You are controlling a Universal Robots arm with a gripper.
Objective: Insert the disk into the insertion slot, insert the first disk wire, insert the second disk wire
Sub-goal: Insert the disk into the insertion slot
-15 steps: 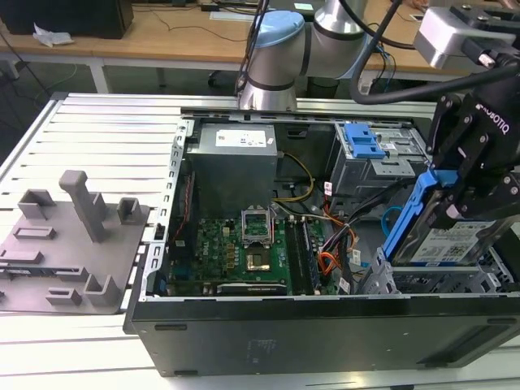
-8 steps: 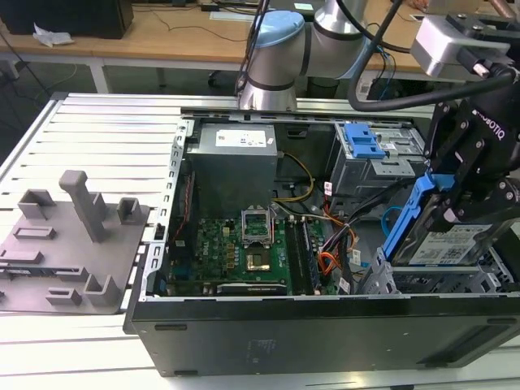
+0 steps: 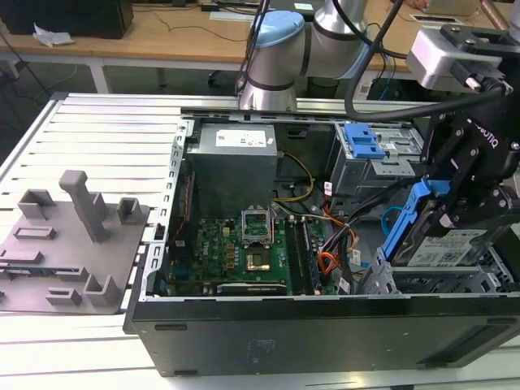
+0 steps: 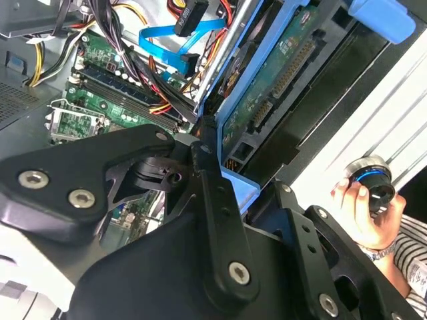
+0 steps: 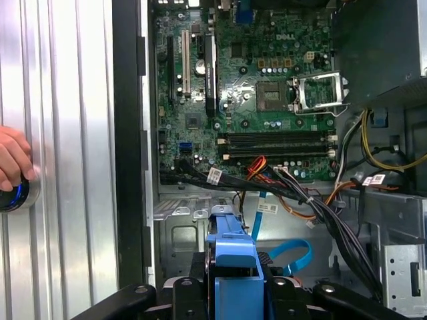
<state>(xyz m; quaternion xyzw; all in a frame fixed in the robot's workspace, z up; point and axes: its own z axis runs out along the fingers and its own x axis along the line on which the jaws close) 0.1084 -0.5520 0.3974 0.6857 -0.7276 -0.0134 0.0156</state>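
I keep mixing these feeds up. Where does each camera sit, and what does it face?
Exterior view: off the arm, looking down into the open computer case; shows the arm and the gripper shut on the disk.
Second wrist view: at the wrist, facing the disk's green underside past black gripper links.
First wrist view: at the wrist, facing the motherboard over the gripper.
Both wrist views share the motherboard and a person's hand.

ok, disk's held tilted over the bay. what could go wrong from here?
1. The disk hangs tilted in the gripper; its lower edge could catch the rim of the bay and jam.
2. The light-blue cable loops right beside the disk and could get pinched under it.
3. A hand holds a small dark device beside the case, close to the arm's workspace.
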